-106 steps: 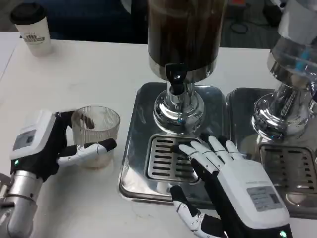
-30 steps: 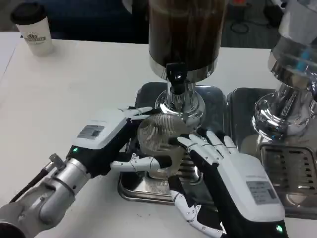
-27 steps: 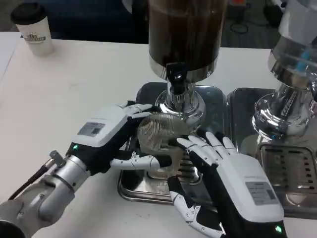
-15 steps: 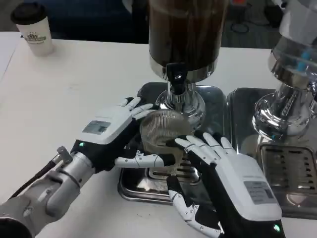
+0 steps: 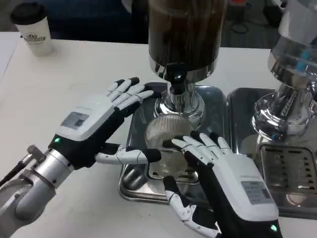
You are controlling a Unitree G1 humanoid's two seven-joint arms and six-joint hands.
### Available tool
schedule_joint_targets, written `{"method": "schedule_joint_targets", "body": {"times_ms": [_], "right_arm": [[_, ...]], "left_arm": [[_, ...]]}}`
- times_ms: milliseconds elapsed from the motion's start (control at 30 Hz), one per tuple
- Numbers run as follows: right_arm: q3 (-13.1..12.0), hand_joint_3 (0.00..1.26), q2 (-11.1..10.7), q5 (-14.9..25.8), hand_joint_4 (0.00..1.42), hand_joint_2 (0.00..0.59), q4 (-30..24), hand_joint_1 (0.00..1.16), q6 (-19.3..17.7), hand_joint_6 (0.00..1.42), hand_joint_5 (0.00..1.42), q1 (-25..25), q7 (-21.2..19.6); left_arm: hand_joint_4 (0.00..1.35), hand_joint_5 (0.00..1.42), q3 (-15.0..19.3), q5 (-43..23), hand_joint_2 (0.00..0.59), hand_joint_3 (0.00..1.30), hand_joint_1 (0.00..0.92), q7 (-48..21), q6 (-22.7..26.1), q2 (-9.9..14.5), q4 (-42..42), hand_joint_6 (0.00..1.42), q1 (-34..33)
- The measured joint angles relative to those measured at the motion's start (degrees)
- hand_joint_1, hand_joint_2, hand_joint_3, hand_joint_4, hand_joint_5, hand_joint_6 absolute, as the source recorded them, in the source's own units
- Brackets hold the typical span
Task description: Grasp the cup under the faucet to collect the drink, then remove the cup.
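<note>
- Head view: the ribbed clear cup (image 5: 166, 136) was seen standing on the drip tray (image 5: 130, 184), directly below the black faucet (image 5: 177, 77) of the dark drink dispenser (image 5: 184, 29).
- The left hand (image 5: 96, 126) was spread open beside the cup, with nothing gripped.
- The right hand (image 5: 230, 173) was half-curled with thumb opposite the fingers, fingertips (image 5: 177, 144) at the cup's side, nothing held.

cup (image 5: 166, 135): clear, ribbed | tray (image 5: 130, 186): silver | table (image 5: 64, 84): white
</note>
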Motion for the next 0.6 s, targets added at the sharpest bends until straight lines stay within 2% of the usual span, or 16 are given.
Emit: {"method": "schedule_joint_targets", "body": {"times_ms": [200,367,500,600], "right_arm": [[-0.2,0.26,-0.2,0.3,0.17,0.49,0.6,0.46,0.0,0.01,0.09,-0.6,0.0],[-0.5,0.26,-0.4,0.2,0.17,0.49,0.6,0.46,0.0,0.01,0.09,-0.7,-0.2],[-0.9,0.25,-0.4,-0.1,0.14,0.49,0.3,0.46,0.0,0.02,0.09,-0.4,-0.9],[-1.3,0.23,-0.4,-0.5,0.1,0.497,-0.2,0.46,0.0,0.0,0.07,-0.2,-1.6]], "left_arm": [[0.0,0.0,4.3,-3.6,0.056,0.18,0.0,-1.2,-0.4,2.1,-3.5,0.0,4.3],[0.0,0.03,9.1,-7.4,0.056,0.19,0.0,-1.6,-3.4,3.7,-8.2,0.0,9.0],[0.0,0.04,13.4,-13.3,0.055,0.19,0.0,-3.6,-6.4,5.0,-10.7,0.0,12.6],[0.03,0.06,16.2,-19.1,0.082,0.21,0.0,-7.0,-8.7,5.7,-10.8,0.04,14.6]]}}
